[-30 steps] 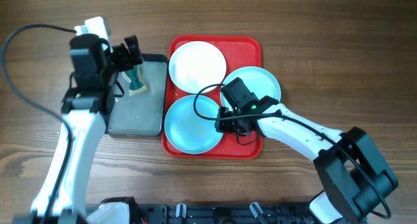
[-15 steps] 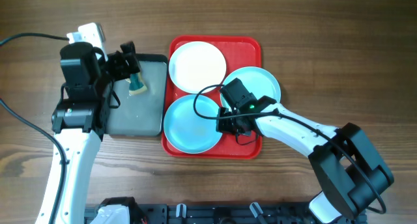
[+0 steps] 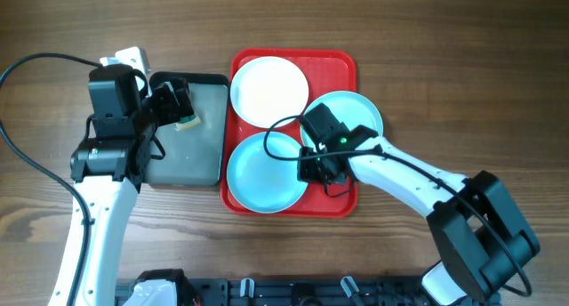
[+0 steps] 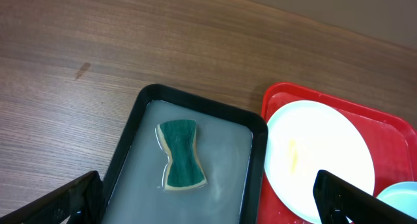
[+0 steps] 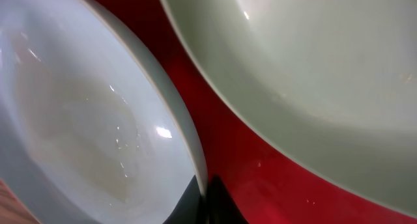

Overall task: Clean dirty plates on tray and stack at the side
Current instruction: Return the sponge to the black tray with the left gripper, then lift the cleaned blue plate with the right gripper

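Observation:
Three plates lie on the red tray [image 3: 342, 64]: a white plate [image 3: 269, 91] at the back left, an aqua plate [image 3: 262, 171] at the front and another aqua plate [image 3: 356, 115] at the right, overhanging the rim. My right gripper [image 3: 313, 170] is shut on the front aqua plate's right rim; in the right wrist view the rim [image 5: 193, 152] sits pinched between the dark fingertips of the gripper [image 5: 203, 201]. My left gripper [image 4: 208, 211] hangs wide open over the grey tray, above a green sponge [image 4: 180, 155], holding nothing.
The dark grey tray [image 3: 200, 155] with cloudy water lies left of the red tray, touching it. Bare wooden table surrounds both trays. The left arm's cable [image 3: 36, 66] loops over the table at the far left.
The right gripper closed on the front aqua plate's rim, and the plate shifted slightly right. The left gripper moved in over the grey tray toward the sponge, staying open.

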